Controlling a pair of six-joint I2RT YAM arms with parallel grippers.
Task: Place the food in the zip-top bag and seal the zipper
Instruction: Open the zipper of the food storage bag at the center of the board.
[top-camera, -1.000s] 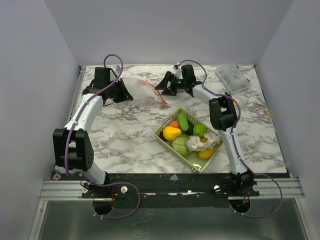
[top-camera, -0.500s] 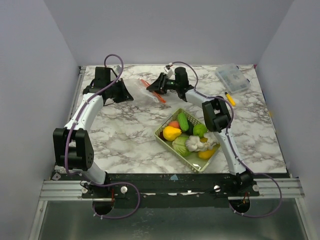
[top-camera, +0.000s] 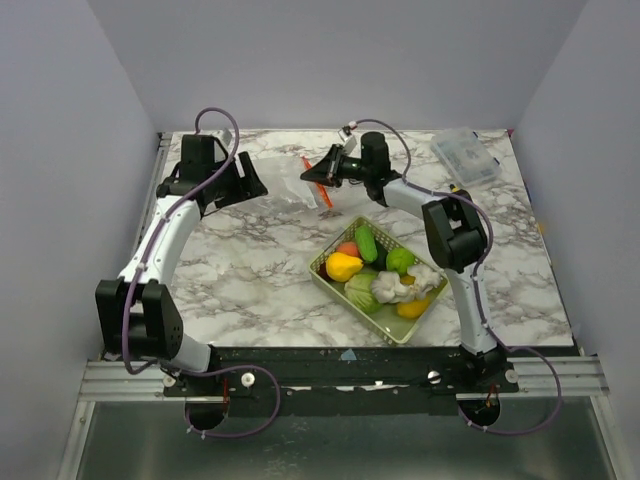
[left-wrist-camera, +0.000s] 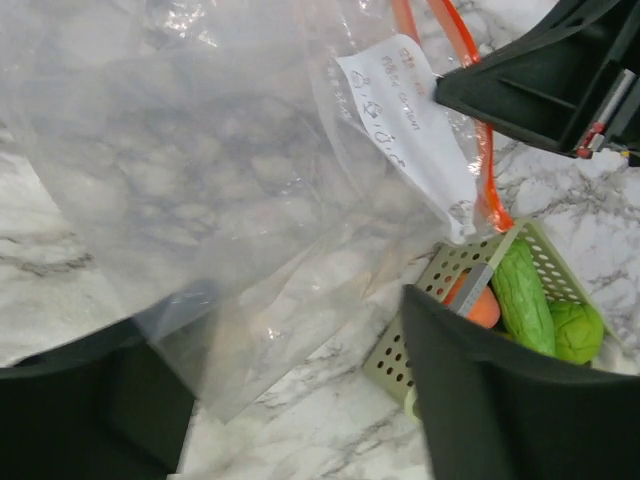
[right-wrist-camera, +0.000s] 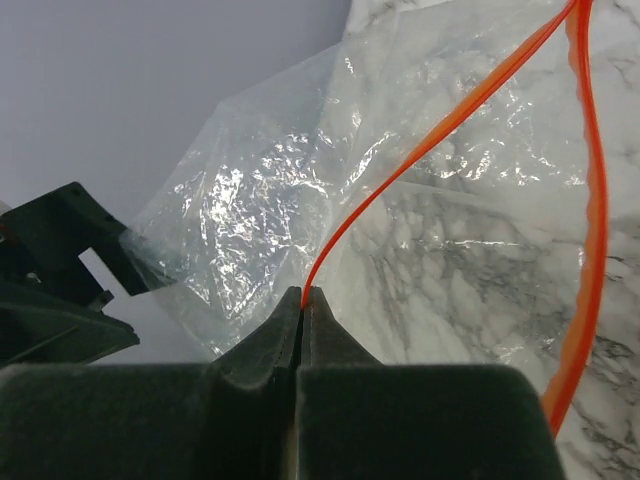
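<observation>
Step in hand, as judged: opening the mouth of the zip-top bag (left-wrist-camera: 200, 150) before any loading.

- Right hand (right-wrist-camera: 301, 292): fingers pressed together on one lip of the zipper (right-wrist-camera: 440, 140). The other orange lip hangs free at the right of the wrist view, so the mouth is already parted.
- Left hand (top-camera: 248, 185): wide and gripping nothing. A bag corner lies loosely between its fingers, draped over one.
- The bag is at the upper middle of the top view, between the two hands. It is empty and has a paper label (left-wrist-camera: 410, 120) on its side.

To do it well:
- The left hand probably needs the free lip rather than the film.
- Pinch on the strip itself, since the floppy plastic would likely slip or bunch.
- Draw the lips apart gently so the right pinch is not pulled off.
- Keep the opening turned toward the basket (left-wrist-camera: 455, 262).

Containers:
- The basket sits on the worktop (top-camera: 250, 270) at centre right and holds all the food (top-camera: 380, 268): yellow, green, red and white pieces.
- The clear lidded box (top-camera: 465, 157) is at upper right with its lid on; I cannot tell what is inside.
</observation>
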